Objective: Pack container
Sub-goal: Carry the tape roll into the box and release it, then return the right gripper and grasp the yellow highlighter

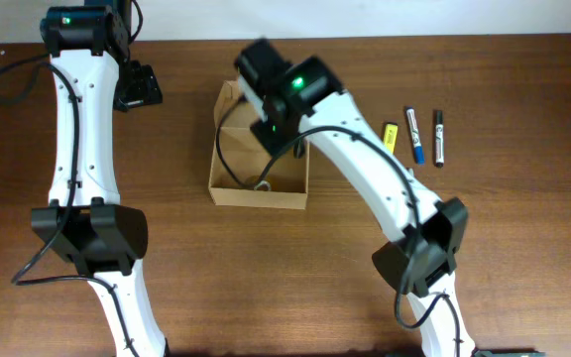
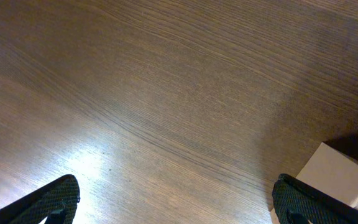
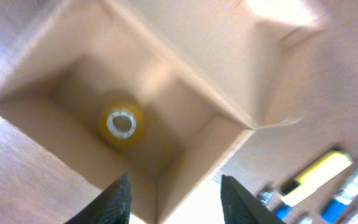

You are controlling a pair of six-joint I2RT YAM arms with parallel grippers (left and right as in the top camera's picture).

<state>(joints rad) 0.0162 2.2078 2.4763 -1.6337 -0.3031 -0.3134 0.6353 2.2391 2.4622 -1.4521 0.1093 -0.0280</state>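
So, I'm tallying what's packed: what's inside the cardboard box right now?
One round yellow item with a white ring on its end sits on the floor of the box, too blurred to identify. Overhead, the right arm hides part of the interior.

The desk (image 2: 166,93) was brown wood grain with a faint sheen under the light — the container (image 1: 259,195) was matt tan cardboard, smooth-walled — and the left arm (image 1: 75,129) and right arm (image 1: 370,164) wore glossy white plastic shells.

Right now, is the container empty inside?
No, the right wrist view shows a yellow round object at the bottom of the container.
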